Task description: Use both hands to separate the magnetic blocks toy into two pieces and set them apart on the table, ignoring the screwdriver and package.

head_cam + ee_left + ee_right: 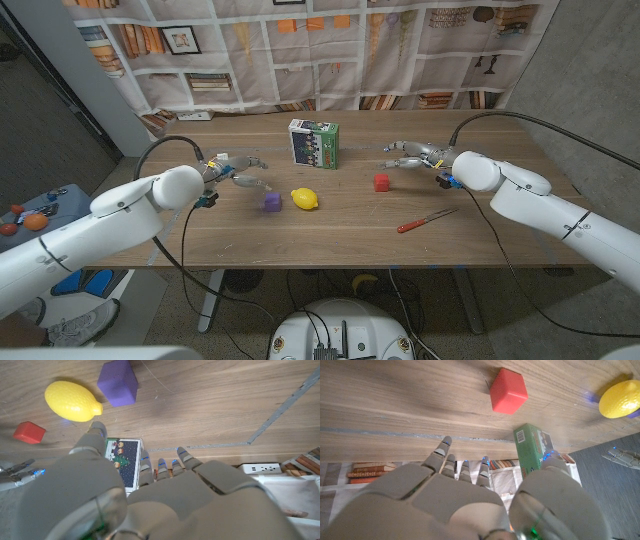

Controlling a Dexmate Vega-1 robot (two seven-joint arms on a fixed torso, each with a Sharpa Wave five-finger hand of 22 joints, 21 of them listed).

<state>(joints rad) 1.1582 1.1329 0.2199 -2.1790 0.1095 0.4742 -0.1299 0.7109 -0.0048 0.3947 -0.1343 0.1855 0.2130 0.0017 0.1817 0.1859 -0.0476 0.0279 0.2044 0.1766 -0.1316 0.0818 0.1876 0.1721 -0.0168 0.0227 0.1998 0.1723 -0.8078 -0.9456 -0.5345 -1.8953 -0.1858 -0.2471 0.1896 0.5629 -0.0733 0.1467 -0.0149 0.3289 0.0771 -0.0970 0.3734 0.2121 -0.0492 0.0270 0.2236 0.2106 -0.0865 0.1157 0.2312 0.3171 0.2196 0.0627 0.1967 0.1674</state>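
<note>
Blocks lie apart mid-table; both hands hold nothing.
Purple cube block (pixel 272 201) and red cube block (pixel 381 182) sit either side of the yellow plastic lemon (pixel 304 198); left hand (pixel 236 170) and right hand (pixel 413 154) have fingers spread, apparently above the wooden table (pixel 330 240).

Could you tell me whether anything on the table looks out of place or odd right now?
Nothing looks spilled or damaged. One oddity: a yellow plastic lemon lies between the purple cube block and the red cube block, though the task does not name it. The red-handled screwdriver lies at an angle, and the green package stands upright.
</note>
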